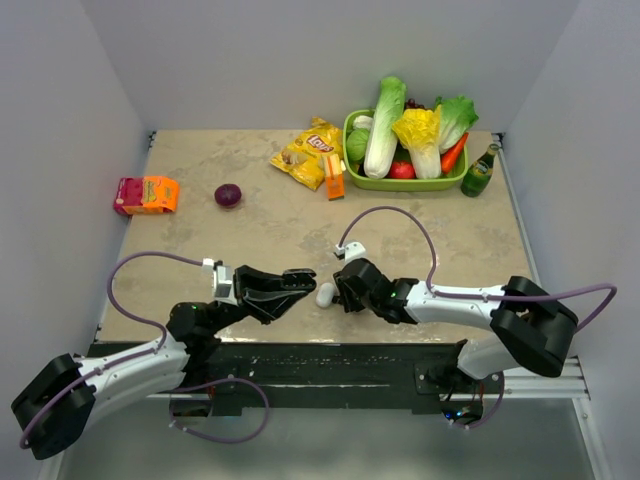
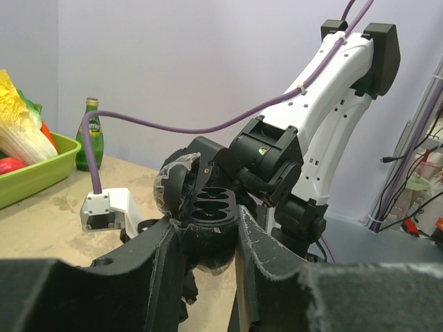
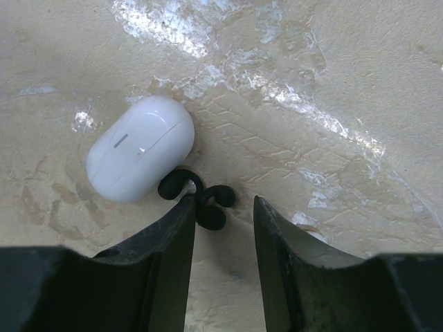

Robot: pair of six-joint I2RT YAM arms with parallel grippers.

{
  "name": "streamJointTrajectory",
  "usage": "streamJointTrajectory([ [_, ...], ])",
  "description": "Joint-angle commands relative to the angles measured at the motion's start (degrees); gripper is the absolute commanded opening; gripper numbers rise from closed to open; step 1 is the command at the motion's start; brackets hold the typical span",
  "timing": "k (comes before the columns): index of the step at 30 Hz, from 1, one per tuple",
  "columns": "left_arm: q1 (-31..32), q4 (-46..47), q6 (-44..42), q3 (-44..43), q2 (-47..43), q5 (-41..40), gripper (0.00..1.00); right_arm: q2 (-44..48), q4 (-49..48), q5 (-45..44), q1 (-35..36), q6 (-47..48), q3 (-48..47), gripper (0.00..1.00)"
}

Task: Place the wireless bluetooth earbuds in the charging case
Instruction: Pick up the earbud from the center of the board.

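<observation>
Earbuds, a glossy black pair, lie on the table near its near edge, touching each other. One is tucked against the near side of the closed white case. The other rests at the tip of one finger of the right gripper, whose jaws stand apart with nothing between them but part of that bud.

Just to the left, the left gripper is clamped on the black charging case. It is held off the table with its lid swung open and both of its slots empty. In the top view the white case sits between the two grippers.

At the far right stands a green basket of vegetables with a green bottle beside it. A yellow chip bag lies to the basket's left. A purple onion and an orange and pink packet lie toward the far left.
</observation>
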State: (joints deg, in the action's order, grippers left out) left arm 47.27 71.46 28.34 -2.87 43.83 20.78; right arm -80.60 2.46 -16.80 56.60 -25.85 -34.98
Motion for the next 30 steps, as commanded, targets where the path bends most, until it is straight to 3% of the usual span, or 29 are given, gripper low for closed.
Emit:
streamJointTrajectory([
  [1,-0.07,3.33,-1.09,10.61,0.37,-0.65,0.0,1.23,-0.7,-2.98,0.0,-1.13,-1.14,0.4],
  [30,0.02,5.0,-0.04,11.22,2.31,0.23,0.0,1.41,3.43,-4.12,0.0,-3.16,-1.93,0.27],
])
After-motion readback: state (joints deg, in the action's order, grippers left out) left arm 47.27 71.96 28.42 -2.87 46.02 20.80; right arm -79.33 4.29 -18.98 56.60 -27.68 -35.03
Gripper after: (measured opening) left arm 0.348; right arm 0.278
